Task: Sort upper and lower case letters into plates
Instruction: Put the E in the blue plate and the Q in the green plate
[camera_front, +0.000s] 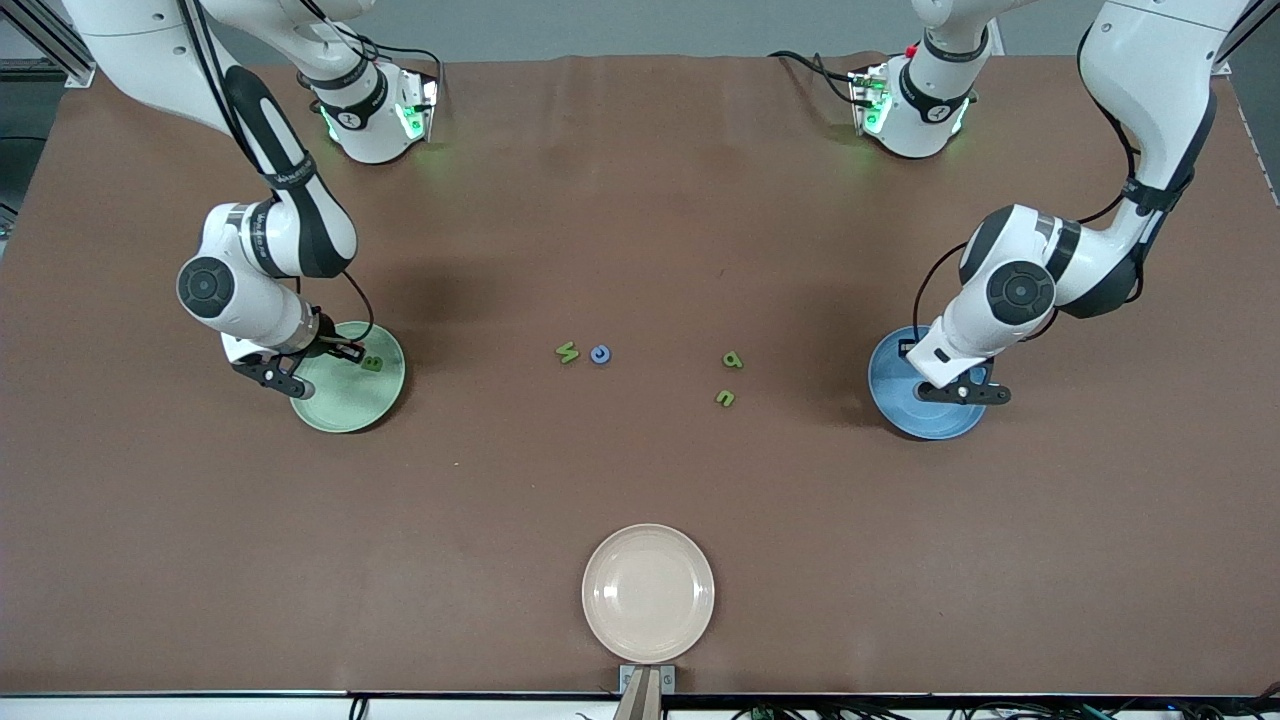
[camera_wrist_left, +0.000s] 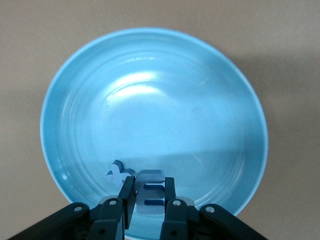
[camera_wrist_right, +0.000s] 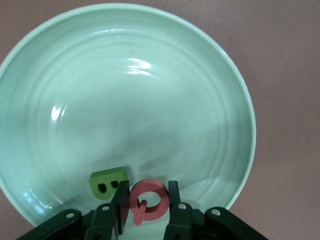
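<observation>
A: How far along is the sorting on the worktop (camera_front: 640, 200)?

B: Partway, it seems. The mint green plate (camera_front: 350, 410), at the right arm's end, has a green B (camera_wrist_right: 106, 183) lying in it; the blue plate (camera_front: 915, 415), at the left arm's end, has a small blue letter (camera_wrist_left: 116, 172).

A: And the claws?

B: The right claw (camera_wrist_right: 146, 202) hangs over the green plate, closed on a red Q (camera_wrist_right: 149, 199). The left claw (camera_wrist_left: 148, 196) is over the blue plate, clamped on a blue E (camera_wrist_left: 150, 192). Neither is released yet.

A: What's left?

B: Four letters between the plates: green M (camera_front: 567, 352), blue c (camera_front: 600, 354), green a (camera_front: 733, 359), green n (camera_front: 725, 398). The cream plate (camera_front: 648, 592) has nothing in it.
</observation>
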